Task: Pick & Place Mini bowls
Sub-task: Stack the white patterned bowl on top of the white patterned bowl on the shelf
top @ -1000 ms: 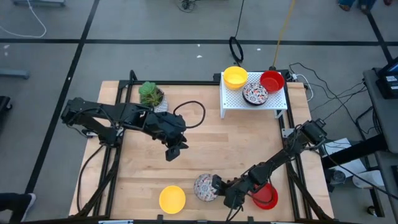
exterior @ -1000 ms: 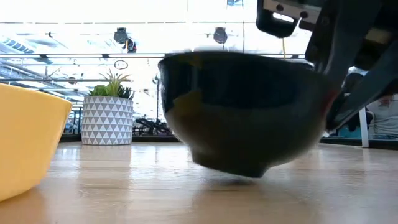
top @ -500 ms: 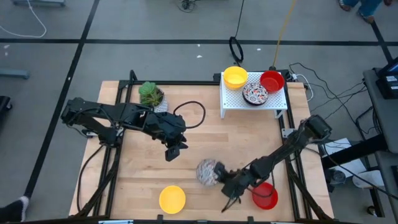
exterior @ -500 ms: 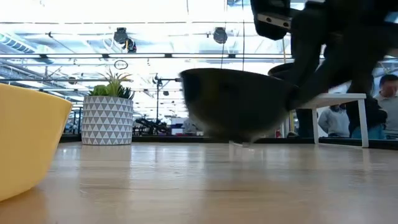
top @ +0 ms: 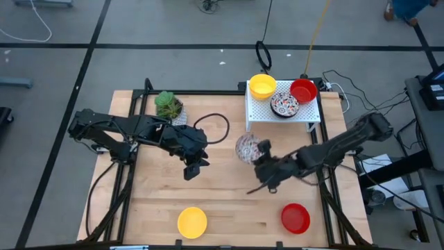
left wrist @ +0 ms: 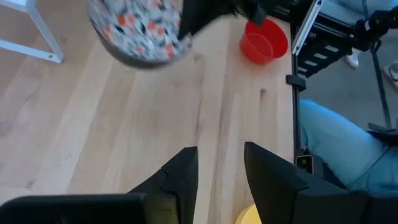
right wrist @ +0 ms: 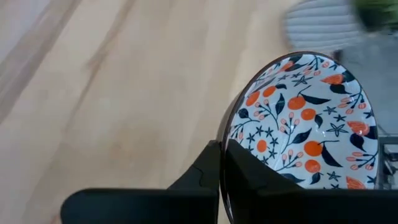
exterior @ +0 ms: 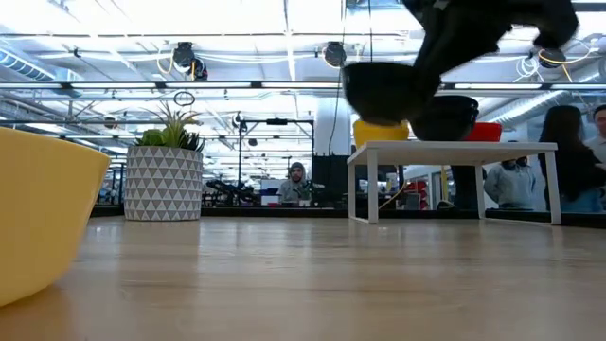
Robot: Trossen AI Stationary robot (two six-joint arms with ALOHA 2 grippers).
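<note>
Three mini bowls sit on the white perforated stand (top: 305, 113) at upper right of the high view: a yellow bowl on the stand (top: 262, 86), a patterned bowl on the stand (top: 284, 104) and a red bowl on the stand (top: 303, 89), so that much of the placing looks done. A fourth, the carried patterned bowl (top: 247, 148), hangs mid-frame just left of the stand's lower corner, pinched at its rim by the right gripper (top: 262, 154); in the low view it rides above table level beside the stand top, not set down. Left to do, by my reading: this bowl, then the loose yellow bowl (top: 192, 222) at lower centre and the loose red bowl (top: 295, 218) at lower right, both on the pale wooden table (top: 222, 187). The left gripper (top: 195, 167) waits centre-left over bare wood, fingers narrowly parted, holding nothing. Bowls are round, deep, glossy; the carried one shows orange fruit and dark leaves on white inside, probably glazed ceramic, though the material cannot be confirmed. A pot with a green plant (top: 169, 106) stands at upper left.
</note>
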